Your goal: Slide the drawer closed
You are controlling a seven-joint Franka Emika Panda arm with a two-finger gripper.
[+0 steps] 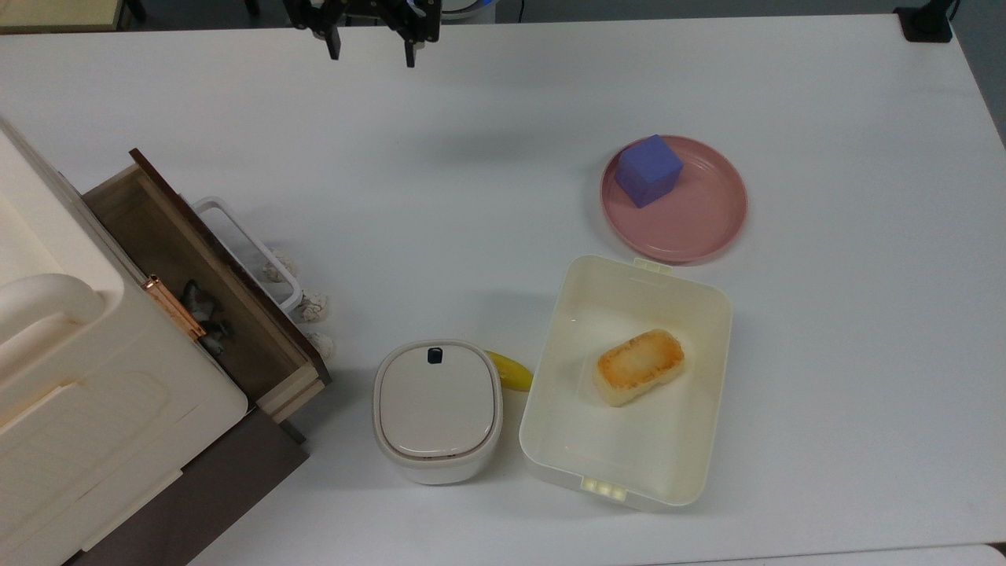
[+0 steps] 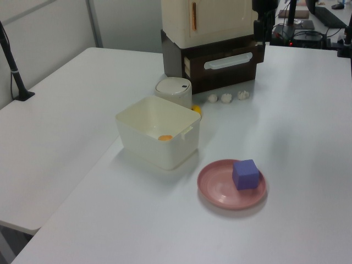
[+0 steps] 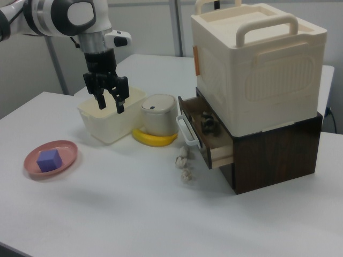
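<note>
I am taking the drawer [image 1: 200, 283] as my landmark. It is standing pulled out from under the cream cabinet [image 3: 257, 64], its dark front panel angled toward the open table [image 1: 487, 196] and its white loop handle [image 3: 185, 130] jutting forward, so the brown inner walls and a few small dark objects inside are lying exposed. That is why the job is not yet done: the front needs pushing flush with the dark base below.

I am holding the gripper [image 1: 368, 49] well apart from the drawer, up over the table's far edge in the top view, with its two dark fingers spread wide and gripping nothing. In the right view it is hanging in the air in front of the cream tub [image 3: 110, 122], fingers pointing down. I judge that an open, empty tool suits this task, since closing calls for a push on the panel, not a grasp.

Three small white lumps [image 1: 313, 305] are lying on the table just beside the drawer front, below the handle; I reckon they may get in the way of a low approach. The lidded white container [image 1: 437, 409] and a banana [image 3: 154, 139] are sitting near the drawer's corner, the tub beyond them, the pink plate [image 1: 674, 200] with its purple cube [image 1: 648, 170] well apart.
</note>
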